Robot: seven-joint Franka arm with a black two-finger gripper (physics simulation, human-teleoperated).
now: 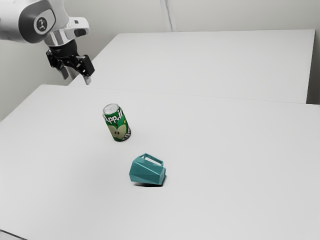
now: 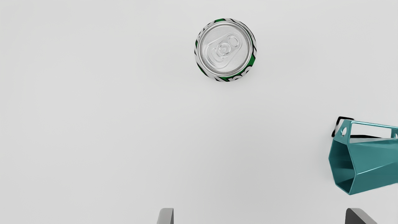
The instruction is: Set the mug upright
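Exterior view, from its left to its right, all as seen from my distant seat.

Item: dark line (image 1: 13,234), thin and slanting, at the near left corner.

Item: my arm (image 1: 12,19), white, coming in at the upper left.

Item: my claw (image 1: 76,76), black, above the desk (image 1: 225,150) near its far left part. Spread wide; in the wrist view I have its two grey fingers (image 2: 166,217) well apart, with bare white desk between them.

Item: can (image 1: 117,123), one, green and silver, with an apple on the label. Upright on the desk, lid and pull tab uppermost. In the exterior view it falls between my claw and the mug, so I list it as the obstacle to mind. The wrist view sets it forward of the fingers and off any straight line across from them to the mug.

Item: mug (image 1: 147,171), one, teal, faceted. On its side on the desk, near the can but apart from it, closer to the exterior camera. Handle attached along the side away from my fingers; open mouth in sight of the wrist camera, base toward the exterior view's right. Dark patch beneath.

Item: wall trim (image 1: 169,16), pale, upright, at the back.

Item: white surface (image 1: 215,62), broad and flat, beyond the desk.
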